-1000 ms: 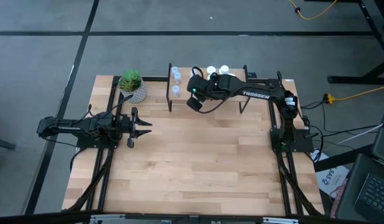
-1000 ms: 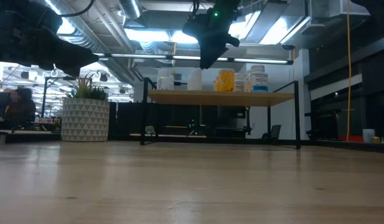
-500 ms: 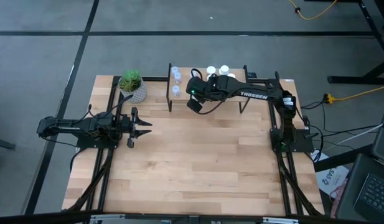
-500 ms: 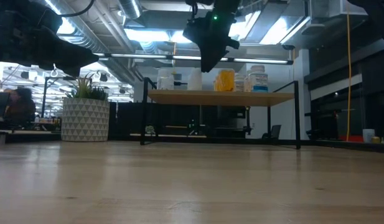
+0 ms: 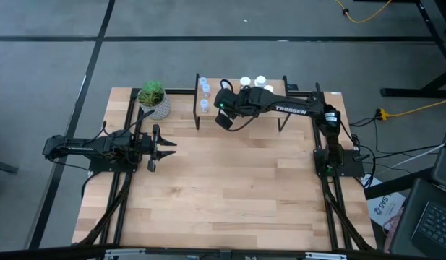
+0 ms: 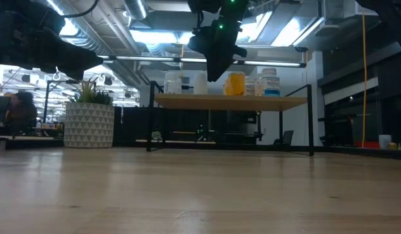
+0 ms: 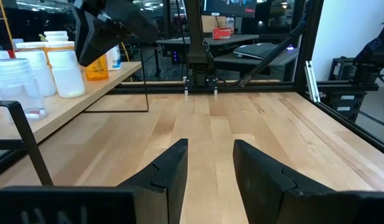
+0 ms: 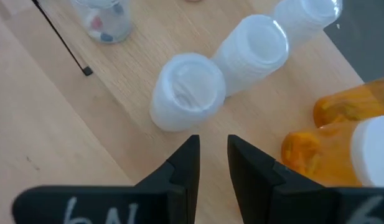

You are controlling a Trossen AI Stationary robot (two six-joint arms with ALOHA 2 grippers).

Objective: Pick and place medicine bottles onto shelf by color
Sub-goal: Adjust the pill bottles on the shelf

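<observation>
right gripper [image 8: 211, 155] hovers empty, fingers slightly apart, above the white medicine bottles [image 8: 187, 91] on the shelf [image 6: 229, 101] — light, rigid, likely slick; best pinched across the cap. left gripper [image 7: 209, 163] waits, parted, over the tabletop [image 5: 223, 188].

You're looking at: shelf [image 5: 208, 102] standing at table [image 5: 230, 195] far edge, ctr; bottles [image 6: 252, 83] sitting on it; plant [image 5: 153, 97] just left of shelf; right gripper [image 5: 224, 118] hanging above shelf's left part; left gripper [image 5: 167, 146] idling at table left.

Bare table [image 5: 230, 180] ahead; white bottles [image 8: 187, 90] crowd the shelf [image 6: 229, 101].
</observation>
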